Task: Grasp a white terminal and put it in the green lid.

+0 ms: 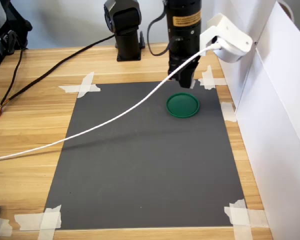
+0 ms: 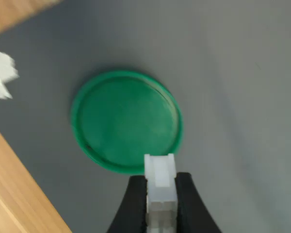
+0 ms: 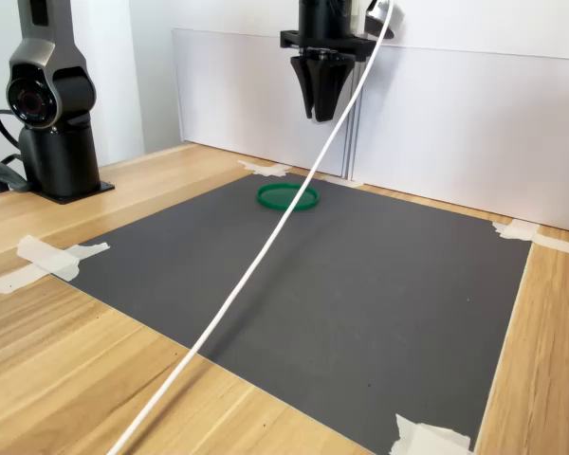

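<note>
Pincer [image 2: 161,194] is clamped on the white terminal [image 2: 160,182], low centre of the wrist view, 2 black fingers [image 2: 131,208] pressing its long sides, top end poking out past the tips. Green lid [image 2: 126,120] sits mid-frame in the wrist view, flat on the grey mat [image 2: 233,73] and empty; the terminal's tip overlaps the lid's near rim in that picture, so it looks to hang just short of centre, not yet over the middle.

Handling, my read: terminal is rigid moulded plastic, very light, smooth-sided. Likely to slip or twist if grip is light, and could bounce or skate off the lid's hard surface if dropped from height. Side grip across the narrow width looks right. Lid is thin and light too, may shift if bumped.

In the first exterior view the lid [image 1: 183,105] is upper right of centre, arm directly above and behind it. In the second exterior view the lid [image 3: 287,197] is upper centre with the pincer [image 3: 321,112] well above it.

Hard to see:
- terminal not resolvable in either exterior view, too small, hidden by the fingers
- lower part of the terminal is blurred in the wrist view
- white cable [image 3: 266,256] crosses the second exterior view diagonally, passing by the lid's edge
</note>
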